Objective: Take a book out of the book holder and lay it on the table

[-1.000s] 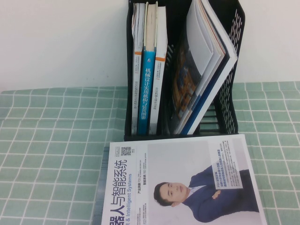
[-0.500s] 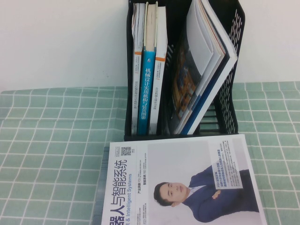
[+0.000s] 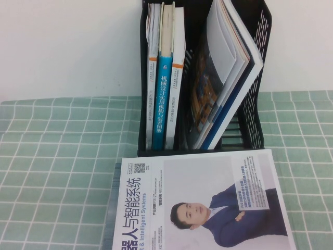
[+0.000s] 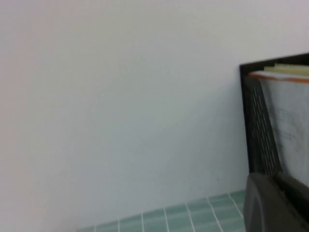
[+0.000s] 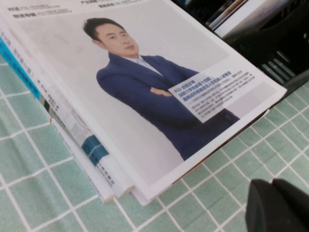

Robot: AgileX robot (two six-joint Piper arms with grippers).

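Book (image 3: 203, 200), white-covered, blue-suited man

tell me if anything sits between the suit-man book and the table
Yes. The book lies flat on a stack of other books, not directly on the table. The right gripper is beside it; the left gripper is near the book holder.

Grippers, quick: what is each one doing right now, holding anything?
Left gripper: beside the tall black plastic book holder; closed, holding nothing.
Right gripper: over the pale green grid-cloth table; closed, holding nothing.
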